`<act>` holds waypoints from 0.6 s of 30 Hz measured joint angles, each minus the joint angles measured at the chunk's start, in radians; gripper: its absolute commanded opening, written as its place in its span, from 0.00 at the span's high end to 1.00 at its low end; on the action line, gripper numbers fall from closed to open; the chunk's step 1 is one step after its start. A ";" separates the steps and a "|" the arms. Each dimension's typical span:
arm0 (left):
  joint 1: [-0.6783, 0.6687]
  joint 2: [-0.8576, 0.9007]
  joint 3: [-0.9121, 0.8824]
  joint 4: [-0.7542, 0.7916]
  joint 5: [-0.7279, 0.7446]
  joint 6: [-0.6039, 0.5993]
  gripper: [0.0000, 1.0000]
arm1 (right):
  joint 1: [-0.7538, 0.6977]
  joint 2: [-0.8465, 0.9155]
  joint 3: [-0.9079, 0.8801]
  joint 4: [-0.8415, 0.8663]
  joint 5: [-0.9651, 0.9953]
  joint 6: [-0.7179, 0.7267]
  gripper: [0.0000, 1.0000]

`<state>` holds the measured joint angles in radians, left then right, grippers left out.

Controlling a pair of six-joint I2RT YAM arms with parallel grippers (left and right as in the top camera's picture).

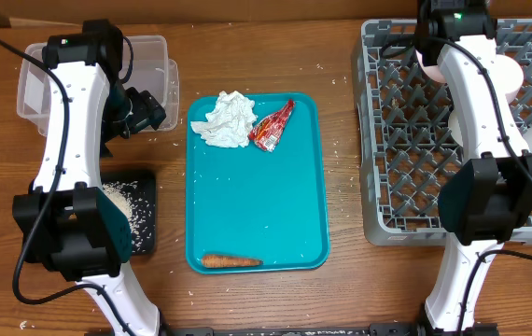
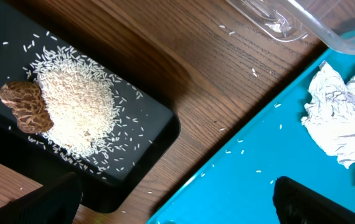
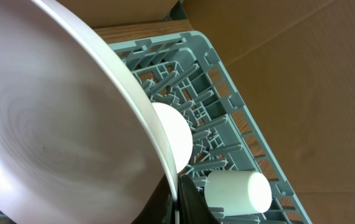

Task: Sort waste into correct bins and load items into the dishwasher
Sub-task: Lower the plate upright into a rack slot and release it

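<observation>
Right gripper (image 3: 179,198) pinches the plate (image 3: 59,124) by its rim, tilted over the dish rack (image 3: 227,118); left gripper (image 2: 176,186) gapes wide, empty, napkin (image 2: 336,118) lying just beyond 1 finger.

On the serving tray (image 1: 257,205), napkin (image 1: 226,119) and snack wrapper (image 1: 273,125) lie far, carrot (image 1: 231,262) near; shallow tray (image 2: 147,134) left, dish rack (image 1: 406,140) right

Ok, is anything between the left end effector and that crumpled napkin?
Nothing visible. The left end effector is open, and the napkin lies uncovered on the teal tray, with only stray rice grains between them.
</observation>
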<state>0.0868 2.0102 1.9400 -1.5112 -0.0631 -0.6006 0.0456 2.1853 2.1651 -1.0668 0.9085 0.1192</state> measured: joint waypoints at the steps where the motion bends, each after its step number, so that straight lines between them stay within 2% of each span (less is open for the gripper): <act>1: 0.000 0.000 0.000 0.000 0.000 0.000 0.00 | 0.000 0.001 0.000 -0.001 0.000 0.000 0.96; 18: 0.000 0.000 0.000 0.000 0.000 0.000 0.00 | 0.008 0.044 0.000 -0.034 0.104 0.038 0.96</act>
<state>0.0868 2.0102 1.9400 -1.5112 -0.0631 -0.6006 0.0536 2.2295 2.1651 -1.1007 1.0122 0.1574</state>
